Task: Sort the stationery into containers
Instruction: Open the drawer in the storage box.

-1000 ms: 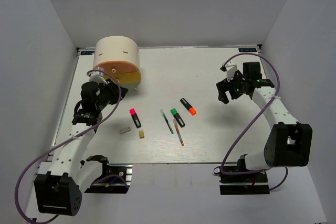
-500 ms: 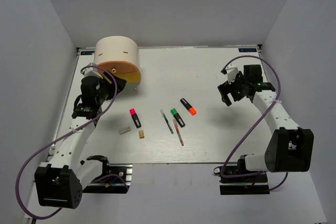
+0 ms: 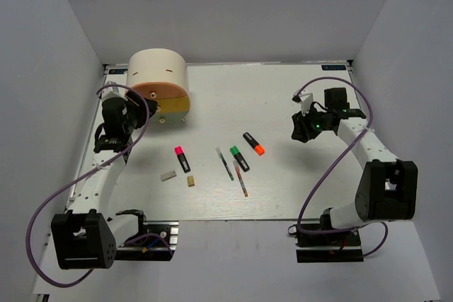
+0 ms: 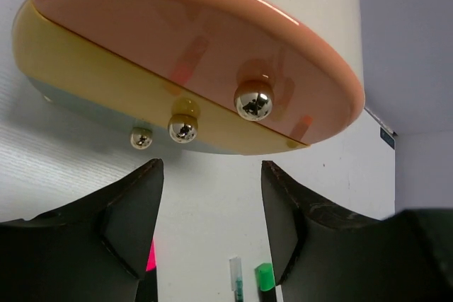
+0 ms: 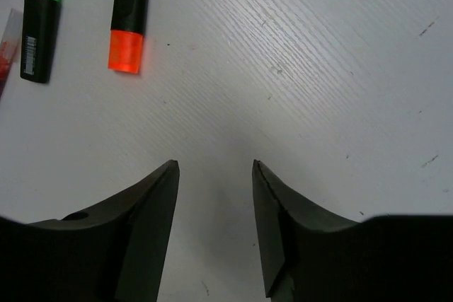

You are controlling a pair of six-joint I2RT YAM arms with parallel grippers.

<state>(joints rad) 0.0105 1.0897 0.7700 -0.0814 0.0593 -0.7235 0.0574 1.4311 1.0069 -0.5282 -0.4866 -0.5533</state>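
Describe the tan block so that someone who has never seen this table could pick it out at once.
Start at the big cream drum at the far left of the table, then come toward the near edge to the pink-ended highlighter. Just nearer lie two tiny blocks. The tan block is the right one, brownish and stubby; the grey block is paler and longer.

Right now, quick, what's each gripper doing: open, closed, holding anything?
Left gripper: open, holding nothing.
Right gripper: open, holding nothing.
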